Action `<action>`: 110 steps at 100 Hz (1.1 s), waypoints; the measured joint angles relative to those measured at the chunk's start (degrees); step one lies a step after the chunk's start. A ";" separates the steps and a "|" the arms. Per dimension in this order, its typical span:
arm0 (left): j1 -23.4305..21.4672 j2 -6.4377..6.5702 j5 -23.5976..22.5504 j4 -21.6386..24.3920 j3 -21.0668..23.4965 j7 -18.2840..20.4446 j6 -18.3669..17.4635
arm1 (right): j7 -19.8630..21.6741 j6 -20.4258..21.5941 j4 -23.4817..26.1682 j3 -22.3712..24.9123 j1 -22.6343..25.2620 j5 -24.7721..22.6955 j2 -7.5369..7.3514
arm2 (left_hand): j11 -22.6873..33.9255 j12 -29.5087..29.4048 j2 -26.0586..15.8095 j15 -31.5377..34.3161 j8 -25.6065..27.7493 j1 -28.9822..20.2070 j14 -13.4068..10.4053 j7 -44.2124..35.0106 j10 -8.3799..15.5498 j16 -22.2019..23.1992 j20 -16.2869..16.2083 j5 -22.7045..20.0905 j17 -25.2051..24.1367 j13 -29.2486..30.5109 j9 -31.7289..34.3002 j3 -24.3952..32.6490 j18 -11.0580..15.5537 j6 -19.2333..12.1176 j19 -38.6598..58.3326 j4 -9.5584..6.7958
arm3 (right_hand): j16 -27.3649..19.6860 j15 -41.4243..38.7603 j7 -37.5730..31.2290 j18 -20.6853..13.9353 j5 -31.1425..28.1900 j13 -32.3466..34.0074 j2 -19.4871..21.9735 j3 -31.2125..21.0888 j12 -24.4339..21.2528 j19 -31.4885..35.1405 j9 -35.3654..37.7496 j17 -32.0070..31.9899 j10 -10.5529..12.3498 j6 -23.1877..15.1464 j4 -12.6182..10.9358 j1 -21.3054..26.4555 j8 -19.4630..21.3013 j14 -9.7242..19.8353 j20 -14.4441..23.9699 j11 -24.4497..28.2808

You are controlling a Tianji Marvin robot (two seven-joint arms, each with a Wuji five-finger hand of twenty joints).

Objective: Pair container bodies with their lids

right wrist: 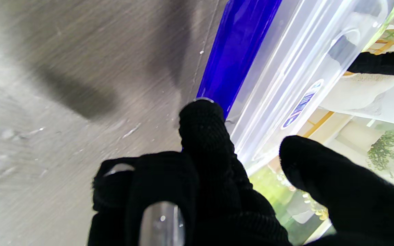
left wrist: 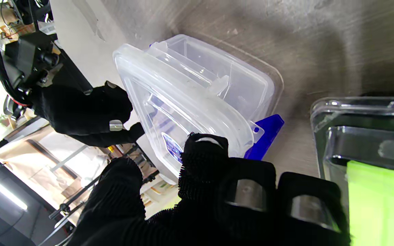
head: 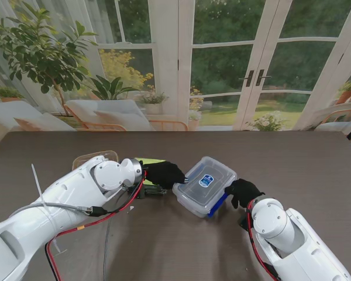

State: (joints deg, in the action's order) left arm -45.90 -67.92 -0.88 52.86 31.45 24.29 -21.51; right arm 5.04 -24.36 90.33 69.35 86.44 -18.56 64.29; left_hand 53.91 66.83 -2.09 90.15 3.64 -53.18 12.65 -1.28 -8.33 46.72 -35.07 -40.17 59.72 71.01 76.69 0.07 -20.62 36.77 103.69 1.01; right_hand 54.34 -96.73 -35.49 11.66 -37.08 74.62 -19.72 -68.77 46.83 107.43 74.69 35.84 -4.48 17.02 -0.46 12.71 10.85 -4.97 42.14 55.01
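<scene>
A clear plastic box (head: 206, 186) with blue latches (head: 217, 206) lies at the table's middle. Its clear lid (left wrist: 169, 99), marked with a blue label, sits askew over the body (left wrist: 217, 75). My left hand (head: 164, 174) is at the box's left end, with the lid's corner between its index fingertip (left wrist: 204, 147) and thumb. My right hand (head: 243, 192) is at the right end. One of its fingertips (right wrist: 200, 116) touches the blue latch (right wrist: 238, 44), while the thumb stands apart from the lid (right wrist: 303, 68).
Behind my left hand stands a clear container with a lime-green top (head: 149, 163), seen close in the left wrist view as the green top (left wrist: 381, 191). Another clear container (head: 93, 158) sits farther left. A white strip (head: 38, 187) crosses my left arm.
</scene>
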 measured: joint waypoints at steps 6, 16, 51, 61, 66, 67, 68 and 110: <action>-0.39 0.44 -0.11 0.85 0.13 0.27 0.05 | 0.07 0.10 -0.11 0.05 -0.05 0.03 0.00 | 0.00 0.00 0.00 0.00 -0.01 0.98 0.00 0.00 0.01 0.00 0.00 0.00 0.00 0.00 0.00 0.00 0.00 0.15 0.00 -0.01 | 0.00 0.00 0.09 0.00 0.02 0.00 0.00 0.00 0.00 0.00 0.00 0.00 0.00 0.00 0.00 0.00 0.00 0.00 0.00 0.00; -0.97 1.08 -0.34 2.12 0.47 0.57 0.16 | 0.19 0.34 -0.28 0.07 -0.14 0.13 -0.02 | 0.01 -0.01 0.00 0.00 -0.01 0.98 0.00 0.00 0.01 0.00 0.00 0.00 0.00 0.00 0.00 0.00 0.00 0.23 0.00 -0.01 | 0.00 0.00 0.10 0.00 0.02 0.00 0.00 0.00 0.00 0.00 0.00 0.00 0.00 0.00 0.00 0.00 0.00 0.00 0.00 0.00; -2.82 2.66 -0.02 5.30 1.16 1.48 -0.43 | 0.51 1.71 -1.16 0.02 -0.68 0.06 -0.18 | 0.04 -0.04 0.00 0.00 0.29 0.98 0.00 -0.90 0.01 0.00 0.01 -0.77 0.00 0.00 0.01 0.00 0.00 0.55 0.00 -0.01 | 0.00 0.00 0.83 0.00 0.06 0.00 0.00 0.01 0.00 0.00 0.00 0.00 0.00 2.25 0.00 0.00 0.00 0.00 0.00 0.00; -3.22 2.95 0.20 6.00 1.19 1.72 -0.60 | 0.52 1.84 -1.36 0.04 -0.84 0.04 -0.20 | 0.05 -0.04 0.00 0.00 0.40 0.98 0.00 -0.98 0.01 0.00 0.01 -1.27 0.00 0.00 0.08 0.00 0.00 0.57 0.00 -0.01 | 0.00 0.00 1.03 0.00 0.07 0.00 0.00 0.01 0.00 0.00 0.00 0.00 0.00 2.44 0.00 0.00 -0.01 0.00 0.00 0.00; -3.39 3.10 0.26 6.36 1.20 1.80 -0.62 | 0.58 1.92 -1.49 0.05 -0.94 0.05 -0.22 | 0.05 -0.04 0.00 0.00 0.57 0.98 0.00 -1.45 0.01 0.00 0.01 -1.34 0.00 0.00 0.09 0.00 0.00 0.59 0.00 -0.01 | 0.00 0.00 1.09 0.00 0.07 0.00 0.00 0.01 0.00 0.00 0.00 0.00 0.00 2.50 0.00 0.00 -0.01 0.00 0.00 0.00; -3.43 3.14 0.26 6.46 1.21 1.82 -0.62 | 0.62 1.95 -1.52 0.05 -0.96 0.06 -0.22 | 0.05 -0.04 0.00 0.00 0.66 0.98 0.00 -1.65 0.01 0.00 0.01 -1.36 0.00 0.00 0.09 0.00 0.00 0.59 0.00 -0.01 | 0.00 0.00 1.14 0.00 0.07 0.00 0.00 0.01 0.00 0.00 0.00 0.00 0.00 2.53 0.00 0.00 -0.01 0.00 0.00 0.00; -3.47 3.17 0.26 6.54 1.23 1.83 -0.62 | 0.65 1.97 -1.55 0.06 -0.99 0.07 -0.23 | 0.05 -0.04 0.00 0.00 0.76 0.98 0.00 -1.87 0.01 0.00 0.01 -1.38 0.00 0.00 0.09 0.00 0.00 0.59 0.00 -0.01 | 0.00 0.00 1.22 0.00 0.07 0.00 0.00 0.01 0.00 0.00 0.00 0.00 0.00 2.58 0.00 0.00 -0.01 0.00 0.00 0.00; -4.78 4.18 0.16 9.67 1.43 2.53 -0.66 | 1.35 3.94 -3.04 -0.92 -2.50 0.40 -0.63 | 0.05 -0.15 0.00 -0.52 2.74 0.98 0.34 -6.45 -0.02 0.00 0.09 -3.65 0.00 0.06 0.98 0.00 -0.08 0.76 0.00 -0.01 | 0.00 0.00 2.31 0.00 0.95 0.00 0.00 0.01 0.00 0.00 0.00 0.00 0.00 6.68 0.00 0.00 -0.04 0.00 0.00 0.00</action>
State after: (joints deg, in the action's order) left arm -50.68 -63.75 -0.72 62.54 32.88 26.82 -22.18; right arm 6.39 -20.41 87.28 68.43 83.94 -18.16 63.66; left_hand 53.96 66.68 -2.09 89.63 6.38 -52.20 12.99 -7.74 -8.35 46.72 -34.99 -43.82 59.72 71.07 77.67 0.07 -20.70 37.53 103.69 1.00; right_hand 54.34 -96.73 -33.18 11.66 -36.13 74.62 -19.72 -68.76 46.83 107.43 74.69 35.84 -4.48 23.70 -0.46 12.71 10.81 -4.97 42.14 55.01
